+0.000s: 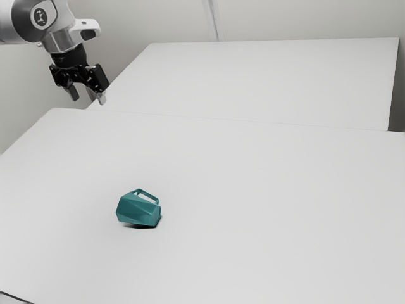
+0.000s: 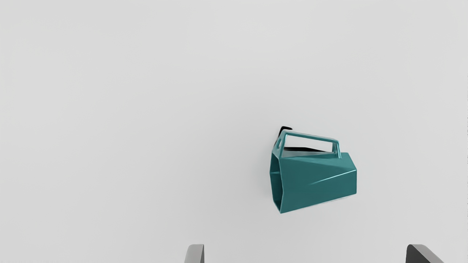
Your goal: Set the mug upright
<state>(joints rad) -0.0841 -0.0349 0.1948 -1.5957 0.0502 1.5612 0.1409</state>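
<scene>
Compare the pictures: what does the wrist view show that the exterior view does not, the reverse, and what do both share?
Wrist view: the open mouth of the teal mug.
Exterior view: the arm and the wall behind the table.
Both: the mug lying on its side, its handle, the white table, and the end effector, fingers apart.

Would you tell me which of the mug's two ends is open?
The wider end of the mug, showing its hollow; the other end is narrower.

tbl point(image 1: 266, 209): free rm all rnd mug point(image 2: 318, 179) | obst: hdl point(image 2: 310, 136) juts from side | btwn pincer point(image 1: 87, 98) & mug: open air
</scene>
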